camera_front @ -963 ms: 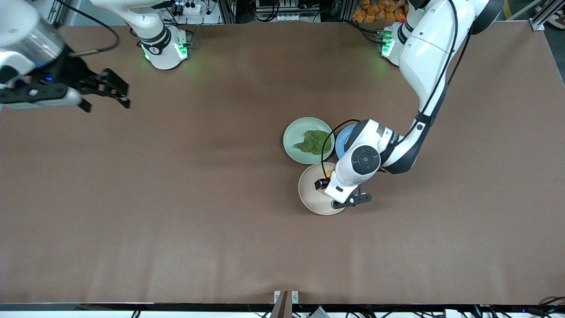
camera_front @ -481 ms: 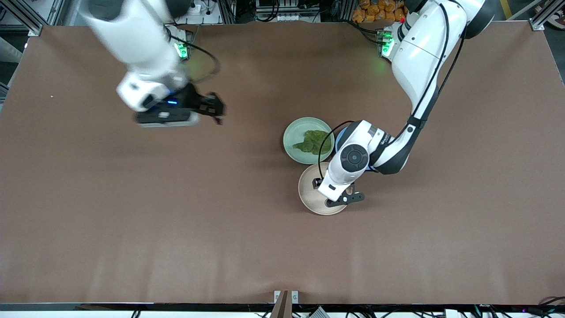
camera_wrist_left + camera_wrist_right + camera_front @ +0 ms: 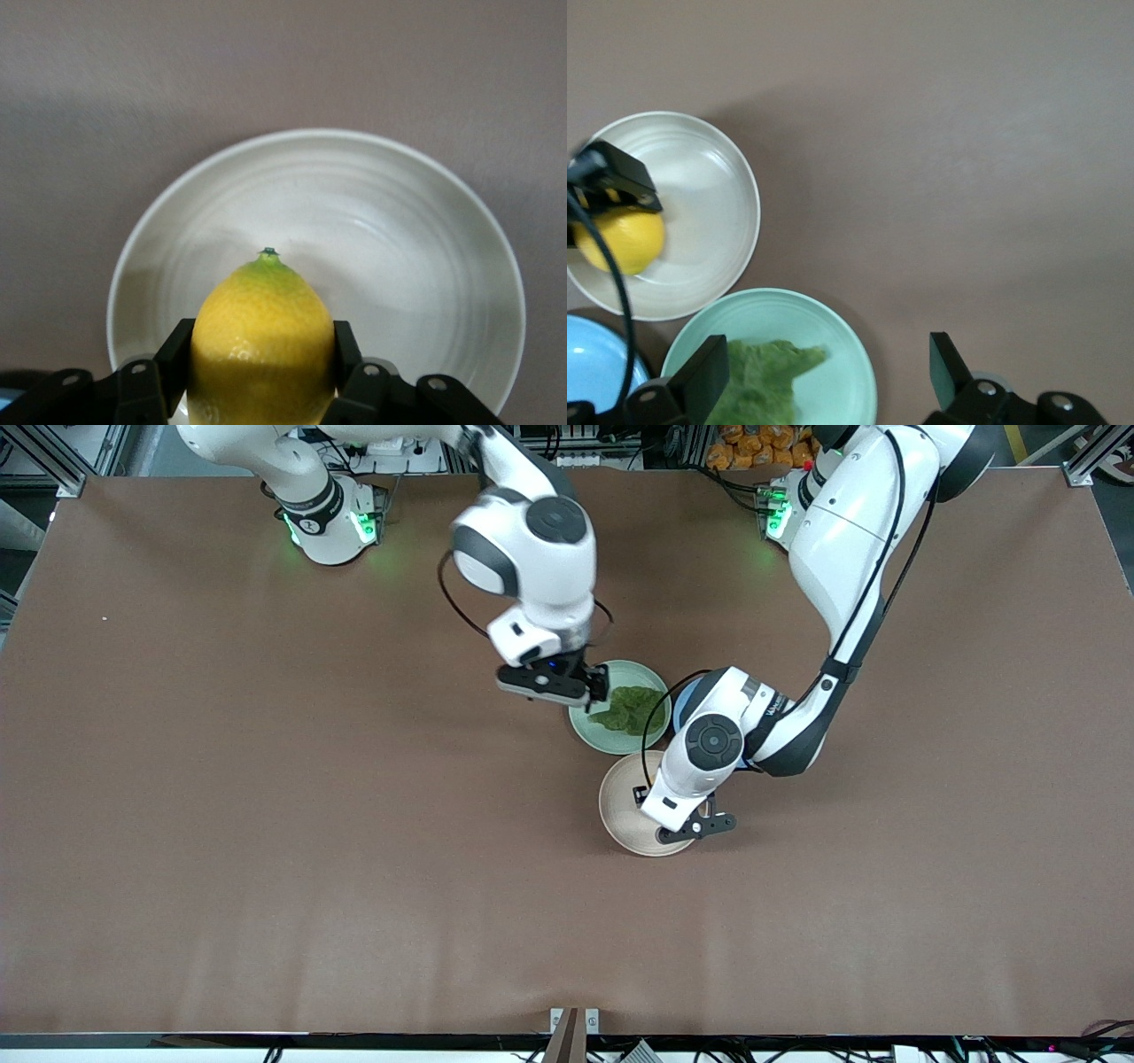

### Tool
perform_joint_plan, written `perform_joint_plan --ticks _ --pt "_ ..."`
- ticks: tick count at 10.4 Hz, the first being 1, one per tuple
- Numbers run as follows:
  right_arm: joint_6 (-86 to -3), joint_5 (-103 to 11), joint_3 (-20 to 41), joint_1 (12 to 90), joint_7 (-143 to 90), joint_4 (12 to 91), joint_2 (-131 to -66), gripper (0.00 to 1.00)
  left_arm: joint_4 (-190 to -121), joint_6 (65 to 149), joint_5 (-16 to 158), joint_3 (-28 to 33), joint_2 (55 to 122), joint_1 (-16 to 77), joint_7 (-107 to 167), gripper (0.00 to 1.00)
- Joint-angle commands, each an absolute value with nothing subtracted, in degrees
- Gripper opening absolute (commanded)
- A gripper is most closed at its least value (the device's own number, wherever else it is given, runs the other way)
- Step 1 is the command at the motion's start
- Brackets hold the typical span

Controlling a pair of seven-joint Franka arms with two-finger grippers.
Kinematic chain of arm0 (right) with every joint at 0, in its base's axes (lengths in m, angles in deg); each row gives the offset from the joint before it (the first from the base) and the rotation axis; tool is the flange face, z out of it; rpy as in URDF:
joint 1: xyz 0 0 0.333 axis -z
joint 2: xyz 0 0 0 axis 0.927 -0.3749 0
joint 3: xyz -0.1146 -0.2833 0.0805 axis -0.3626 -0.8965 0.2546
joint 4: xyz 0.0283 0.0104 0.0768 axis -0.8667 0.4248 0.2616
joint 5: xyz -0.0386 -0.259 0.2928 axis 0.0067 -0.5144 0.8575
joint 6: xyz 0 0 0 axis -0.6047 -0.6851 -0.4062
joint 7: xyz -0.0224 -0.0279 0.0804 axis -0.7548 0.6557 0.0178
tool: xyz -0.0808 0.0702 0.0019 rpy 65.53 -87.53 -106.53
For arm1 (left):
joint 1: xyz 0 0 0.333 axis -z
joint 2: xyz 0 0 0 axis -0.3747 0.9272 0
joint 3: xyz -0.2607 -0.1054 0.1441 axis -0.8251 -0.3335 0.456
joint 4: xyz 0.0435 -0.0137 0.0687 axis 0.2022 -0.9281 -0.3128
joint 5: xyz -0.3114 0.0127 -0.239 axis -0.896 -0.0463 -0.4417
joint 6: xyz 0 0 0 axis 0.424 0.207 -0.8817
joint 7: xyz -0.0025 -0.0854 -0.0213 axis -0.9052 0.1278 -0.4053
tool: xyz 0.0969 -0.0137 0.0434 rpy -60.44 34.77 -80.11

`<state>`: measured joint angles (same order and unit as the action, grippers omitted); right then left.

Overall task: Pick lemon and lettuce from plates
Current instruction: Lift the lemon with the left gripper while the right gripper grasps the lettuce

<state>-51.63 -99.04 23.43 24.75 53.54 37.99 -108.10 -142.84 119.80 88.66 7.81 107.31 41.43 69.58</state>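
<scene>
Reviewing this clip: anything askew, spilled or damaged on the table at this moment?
Nothing stands out. The left gripper is shut on the lemon over the beige plate. The lettuce lies flat in the mint plate, with the open right gripper above it. A blue plate sits beside them.

Three plates (image 3: 726,186), one lemon (image 3: 261,341), one lettuce (image 3: 631,708), seemingly a single leaf.

My table (image 3: 266,824) is brown. Three plates cluster on it: mint plate (image 3: 585,722) at ten o'clock, blue plate (image 3: 684,707) at two, beige plate (image 3: 620,815) at six.
</scene>
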Motion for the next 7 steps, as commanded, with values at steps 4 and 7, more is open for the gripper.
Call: perform_joint_plan --ticks 4,7 --pt "-57.21 -104.69 22.81 19.56 66.59 29.7 -120.15 1.0 -146.48 118.8 90.62 7.66 98.39 34.24 70.21 0.0" --pt "-57.76 -107.05 22.73 17.27 70.28 29.17 -122.7 0.93 -152.19 118.8 90.62 7.57 94.43 30.19 63.37 0.0"
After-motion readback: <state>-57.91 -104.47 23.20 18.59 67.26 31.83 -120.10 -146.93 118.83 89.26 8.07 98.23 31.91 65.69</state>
